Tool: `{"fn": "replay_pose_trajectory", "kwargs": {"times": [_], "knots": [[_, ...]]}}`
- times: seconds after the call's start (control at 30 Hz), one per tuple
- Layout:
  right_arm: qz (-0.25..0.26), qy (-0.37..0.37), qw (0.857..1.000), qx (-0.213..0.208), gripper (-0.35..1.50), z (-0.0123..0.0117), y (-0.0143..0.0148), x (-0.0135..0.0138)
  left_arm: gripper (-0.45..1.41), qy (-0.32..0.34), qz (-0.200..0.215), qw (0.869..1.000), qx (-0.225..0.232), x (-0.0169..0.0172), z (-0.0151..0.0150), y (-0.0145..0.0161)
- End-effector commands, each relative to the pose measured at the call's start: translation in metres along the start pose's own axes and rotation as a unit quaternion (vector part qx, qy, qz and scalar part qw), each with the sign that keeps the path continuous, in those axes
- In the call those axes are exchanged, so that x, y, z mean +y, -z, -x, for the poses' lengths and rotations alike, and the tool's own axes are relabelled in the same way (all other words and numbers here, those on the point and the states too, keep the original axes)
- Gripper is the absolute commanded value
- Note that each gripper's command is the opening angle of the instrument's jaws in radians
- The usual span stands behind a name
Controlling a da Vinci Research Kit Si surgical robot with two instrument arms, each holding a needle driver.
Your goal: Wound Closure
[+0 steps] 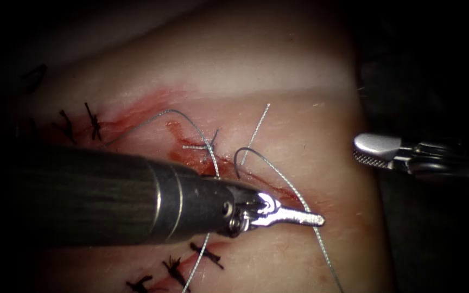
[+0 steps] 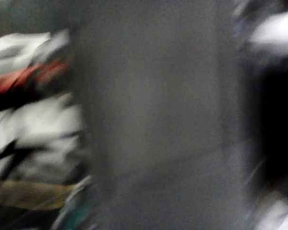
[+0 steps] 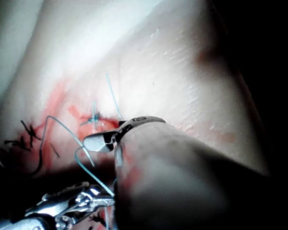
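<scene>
left arm's dark-shafted steel needle driver [image 1: 299, 218] pinched closed on thin grey thread [image 1: 294, 191] | right arm's silver needle driver [image 1: 373, 152] idle off the pale pork tissue [image 1: 278, 59] right edge, can't tell its jaws | dark knotted stitches [image 1: 93, 122] done, red-stained cut [image 1: 213, 163] mid-stretch still looks unfinished

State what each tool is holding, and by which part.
The left tool is shut on the thread, at a point partway along the strand. The right tool, off the tissue's right edge, holds nothing.

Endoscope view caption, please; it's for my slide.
Left tool shut on thread beside the cut; right tool holds nothing.
</scene>
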Motion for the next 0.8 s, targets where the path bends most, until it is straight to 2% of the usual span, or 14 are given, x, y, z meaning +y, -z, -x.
{"fn": "replay_pose_trajectory", "kwargs": {"times": [0.03,0.13,0.23,0.37,0.43,0.47,0.53,0.6,0.67,0.7,0.73,0.77,0.8], "knots": [[0.000,0.003,1.000,0.000,1.14,0.0001,-0.0008,-0.0001,-0.45,0.002,0.002,1.000,0.005,-0.0008,-0.0008,0.0009],[0.000,0.016,1.000,0.001,1.13,0.0001,-0.0010,0.0000,-0.45,-0.001,0.000,1.000,0.013,-0.0011,-0.0023,0.0031],[-0.003,0.033,0.999,0.003,1.08,0.0000,-0.0013,0.0001,-0.45,0.021,0.015,0.999,0.021,-0.0013,-0.0032,0.0047],[-0.009,0.077,0.997,0.010,1.08,-0.0005,-0.0017,-0.0001,-0.45,0.038,0.035,0.999,0.003,-0.0010,-0.0037,0.0064],[-0.009,0.125,0.992,0.015,0.79,-0.0008,-0.0021,-0.0003,-0.45,0.060,0.046,0.997,-0.008,-0.0009,-0.0037,0.0072],[-0.008,0.148,0.989,0.018,0.77,-0.0009,-0.0025,-0.0004,-0.45,0.064,0.055,0.996,-0.021,-0.0008,-0.0036,0.0076],[-0.008,0.194,0.981,0.021,0.77,-0.0011,-0.0035,-0.0004,-0.45,0.090,0.062,0.994,-0.030,-0.0005,-0.0035,0.0084],[-0.009,0.221,0.975,0.018,0.98,-0.0010,-0.0044,-0.0003,-0.45,0.092,0.071,0.992,-0.040,0.0000,-0.0036,0.0091],[-0.014,0.222,0.975,0.009,0.89,-0.0006,-0.0049,-0.0003,-0.45,0.096,0.077,0.991,-0.050,0.0005,-0.0041,0.0096],[-0.020,0.224,0.974,-0.004,0.79,-0.0002,-0.0051,-0.0003,-0.45,0.099,0.081,0.990,-0.059,0.0009,-0.0044,0.0099],[-0.032,0.229,0.973,-0.024,0.49,0.0003,-0.0053,-0.0003,-0.45,0.098,0.084,0.990,-0.064,0.0012,-0.0047,0.0101],[-0.043,0.231,0.971,-0.041,0.39,0.0007,-0.0055,-0.0003,-0.45,0.095,0.085,0.990,-0.066,0.0015,-0.0050,0.0103],[-0.053,0.236,0.969,-0.056,0.39,0.0011,-0.0057,-0.0003,-0.45,0.089,0.090,0.990,-0.068,0.0018,-0.0054,0.0105]]}}
